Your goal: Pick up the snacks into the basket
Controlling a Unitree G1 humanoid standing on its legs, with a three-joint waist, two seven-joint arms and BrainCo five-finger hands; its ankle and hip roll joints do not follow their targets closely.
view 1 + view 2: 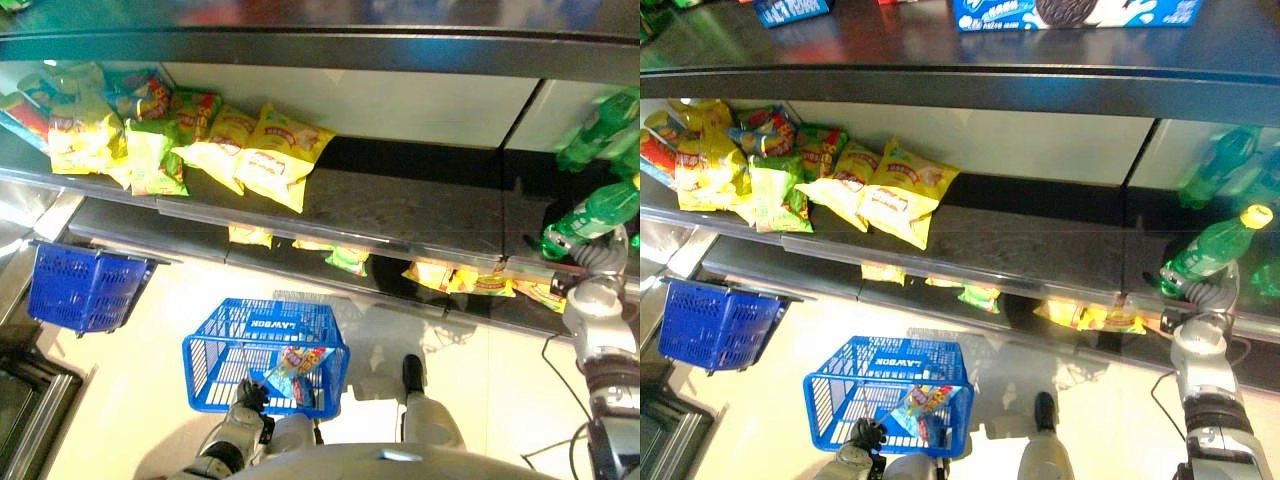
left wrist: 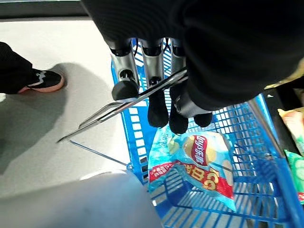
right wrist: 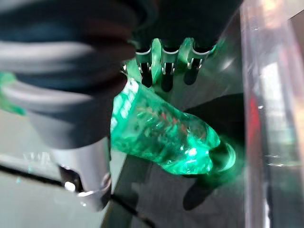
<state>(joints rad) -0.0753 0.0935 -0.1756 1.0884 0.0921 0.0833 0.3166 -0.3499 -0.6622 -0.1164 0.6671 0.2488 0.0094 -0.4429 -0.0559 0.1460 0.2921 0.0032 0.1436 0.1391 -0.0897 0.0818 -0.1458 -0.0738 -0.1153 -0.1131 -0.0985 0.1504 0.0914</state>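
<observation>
Pick step in hand: right hand (image 3: 161, 61) has its fingers curled round a green bottle (image 1: 1205, 250) on the shelf (image 1: 1040, 245). Left hand (image 2: 156, 102) is hooked on the blue basket's (image 1: 225, 350) handle; one snack bag (image 2: 199, 164) lies inside. Next: lift bottle clear, carry to basket.

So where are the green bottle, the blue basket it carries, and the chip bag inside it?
green bottle (image 1: 1205, 250), right eye view, on its body.
blue basket (image 1: 222, 352), left eye view, on its side wall.
chip bag (image 2: 199, 161), left wrist view, on its front.

green bottles (image 1: 1210, 250) (shelf), person's shoe (image 2: 43, 80)
</observation>
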